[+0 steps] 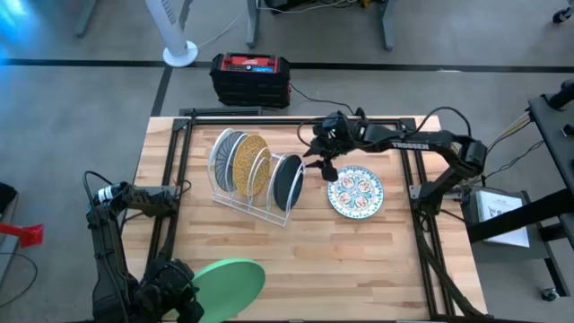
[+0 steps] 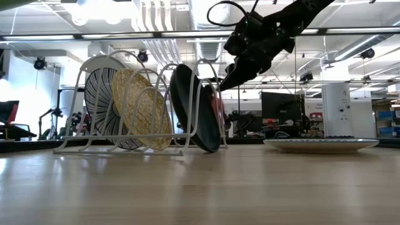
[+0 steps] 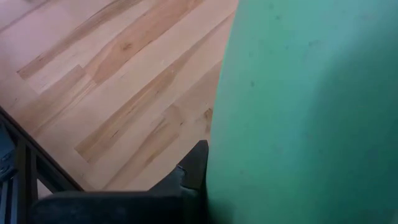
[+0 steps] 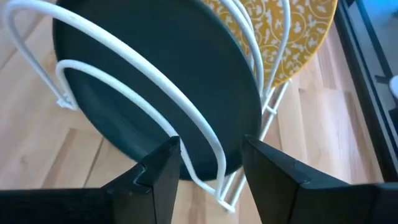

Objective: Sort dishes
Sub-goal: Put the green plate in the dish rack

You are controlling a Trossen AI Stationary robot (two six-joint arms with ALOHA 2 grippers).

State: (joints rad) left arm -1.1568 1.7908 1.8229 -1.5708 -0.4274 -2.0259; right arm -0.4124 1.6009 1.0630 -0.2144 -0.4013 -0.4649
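A white wire rack [image 1: 235,199] stands at the table's middle. On edge in its slots stand a black-and-white striped plate [image 1: 226,157], a mustard-yellow patterned plate [image 1: 249,166] and a dark teal plate [image 1: 287,182]. A white plate with a blue floral pattern [image 1: 356,193] lies flat to the rack's right. My right gripper [image 1: 325,169] is open and empty, just above the teal plate's right side [image 4: 155,81]. My left gripper [image 1: 184,292] is at the near left edge, shut on a light green plate [image 1: 229,285]. My left gripper holds the light green plate by its rim on the plate's left side [image 3: 217,155]. One dark finger [image 3: 194,167] shows against the rim; the plate hides the other. The plate is lifted clear of the table and held tilted over the near edge.
A red and black box [image 1: 251,76] sits beyond the far edge. Black frame rails [image 1: 170,179] run along the table's left and right sides. Bare wood [image 1: 341,260] lies in front of the rack and the floral plate.
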